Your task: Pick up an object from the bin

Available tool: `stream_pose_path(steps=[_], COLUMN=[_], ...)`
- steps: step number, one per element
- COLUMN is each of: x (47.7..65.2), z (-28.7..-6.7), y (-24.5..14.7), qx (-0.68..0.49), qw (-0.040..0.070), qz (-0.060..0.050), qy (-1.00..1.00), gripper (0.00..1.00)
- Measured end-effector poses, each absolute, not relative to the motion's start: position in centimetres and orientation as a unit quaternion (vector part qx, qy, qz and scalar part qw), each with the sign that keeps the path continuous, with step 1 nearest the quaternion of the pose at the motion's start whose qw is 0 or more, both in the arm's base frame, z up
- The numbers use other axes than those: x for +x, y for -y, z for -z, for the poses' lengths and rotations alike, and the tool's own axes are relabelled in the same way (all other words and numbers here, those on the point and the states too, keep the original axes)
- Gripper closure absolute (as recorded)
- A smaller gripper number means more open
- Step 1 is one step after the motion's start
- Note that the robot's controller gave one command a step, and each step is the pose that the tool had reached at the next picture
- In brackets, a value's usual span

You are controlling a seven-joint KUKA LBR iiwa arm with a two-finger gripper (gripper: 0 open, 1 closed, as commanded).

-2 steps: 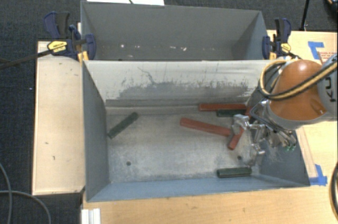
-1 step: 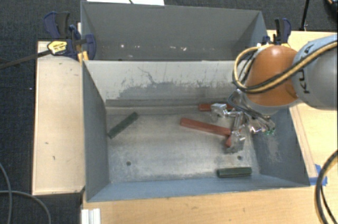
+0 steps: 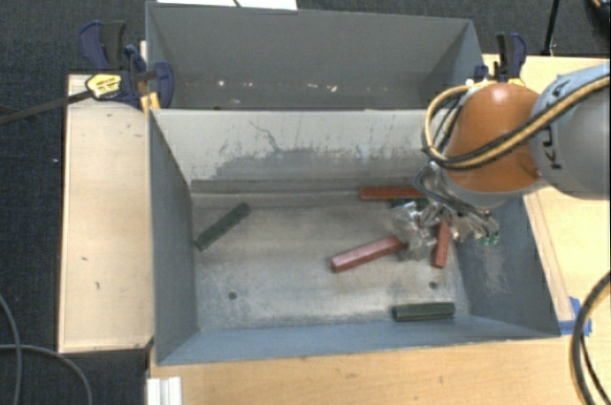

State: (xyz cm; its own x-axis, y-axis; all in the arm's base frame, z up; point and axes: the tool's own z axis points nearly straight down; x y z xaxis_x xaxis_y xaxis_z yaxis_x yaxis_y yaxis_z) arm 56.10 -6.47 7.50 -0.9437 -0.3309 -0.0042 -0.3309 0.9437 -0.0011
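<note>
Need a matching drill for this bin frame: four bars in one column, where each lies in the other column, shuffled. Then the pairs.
Things
1. slanted dark bar
2. level dark bar
3. bright red bar
4. brown-red bar

Places
A. along the foot of the back wall
B. left part of the floor
C. by the front wall, towards the right
D. mid-floor, one end beside the pincer

Pairs: 1-B, 2-C, 3-D, 4-A.

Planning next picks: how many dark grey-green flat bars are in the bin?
2. One dark grey-green flat bar lies at the left of the bin, one near its front wall, right of centre. The arm could hide more.
</note>
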Motion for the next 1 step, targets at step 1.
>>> stream_pose_path(steps=[1], x=[56.19], z=[-22.58], y=[3.11], qx=[-0.199], qw=[0.006], qz=[0.001], qy=[-0.980], gripper=[1.00])
